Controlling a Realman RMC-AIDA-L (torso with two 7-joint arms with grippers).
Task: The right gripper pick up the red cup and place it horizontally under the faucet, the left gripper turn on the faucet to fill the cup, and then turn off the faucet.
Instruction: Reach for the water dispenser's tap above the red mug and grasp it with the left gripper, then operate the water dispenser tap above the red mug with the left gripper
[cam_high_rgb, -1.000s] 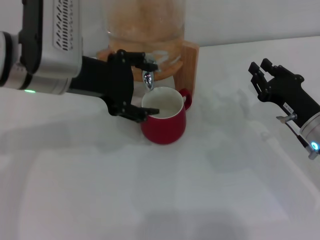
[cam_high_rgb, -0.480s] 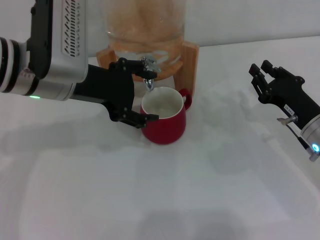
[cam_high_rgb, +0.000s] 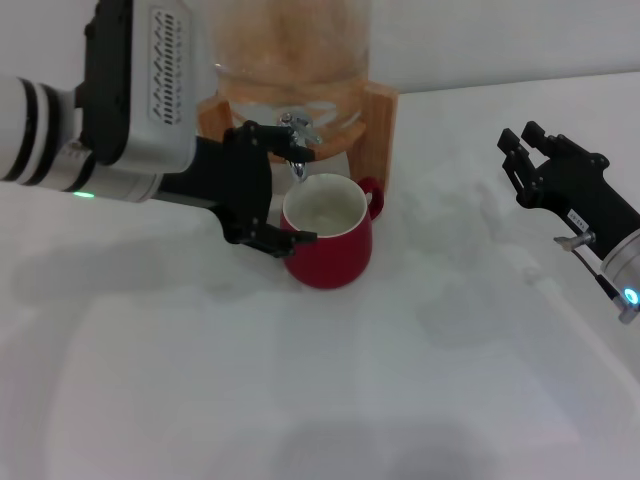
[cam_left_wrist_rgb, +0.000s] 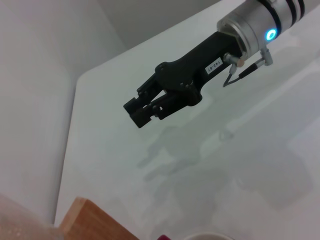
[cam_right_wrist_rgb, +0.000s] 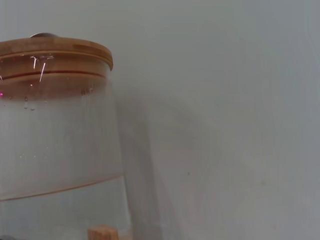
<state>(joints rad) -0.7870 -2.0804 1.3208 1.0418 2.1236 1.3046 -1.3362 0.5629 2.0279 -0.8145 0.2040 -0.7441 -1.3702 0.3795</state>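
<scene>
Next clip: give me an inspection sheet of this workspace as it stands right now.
Surface: white table, bare in front.
Job's things: red cup upright under the faucet, handle towards the wooden stand; glass dispenser with wooden lid.
Clutter: nothing seen.
Grippers: left gripper open, fingers beside the faucet and the cup's rim; right gripper open, empty, parked apart on the right.
Cables: thin wire by the right wrist.
Surroundings: plain pale wall.

no legible text anywhere but on the right gripper's small white label
</scene>
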